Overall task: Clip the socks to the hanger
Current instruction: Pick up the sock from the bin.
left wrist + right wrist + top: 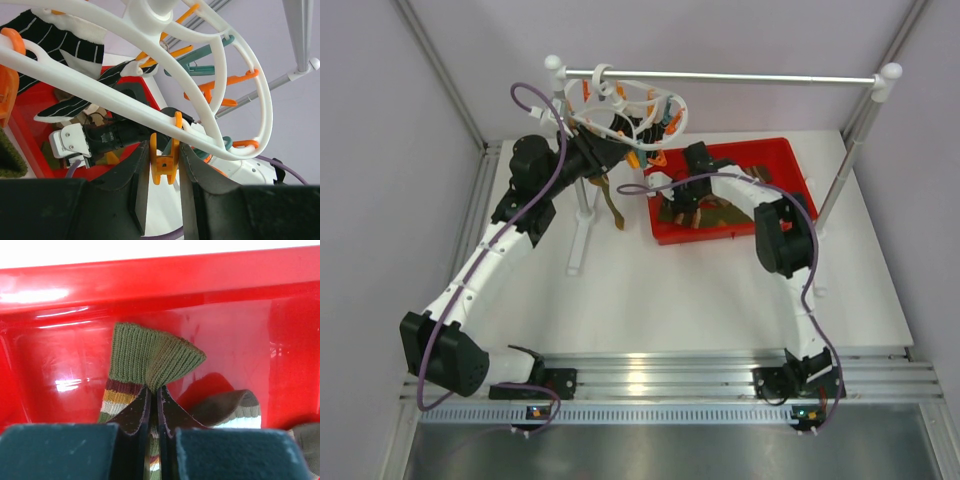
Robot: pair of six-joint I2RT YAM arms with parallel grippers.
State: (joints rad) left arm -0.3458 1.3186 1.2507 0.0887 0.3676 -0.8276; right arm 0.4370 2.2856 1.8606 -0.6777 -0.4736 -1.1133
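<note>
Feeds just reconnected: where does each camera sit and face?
Top external: above and behind, facing down at the white table; both arms show.
Left wrist: faces across through the white plastic ring hanger; left end effector flanks an orange clip.
Right wrist: faces into the red plastic bin; right end effector pinches an olive ribbed sock.
All share the bin.

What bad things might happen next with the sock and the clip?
The right jaws pinch just a small fold of the olive sock, so it might slip out when lifted from the red bin. The left jaws hold an orange clip on the hanger, which dangles from the rail, so it may swing and pull the clip free.
</note>
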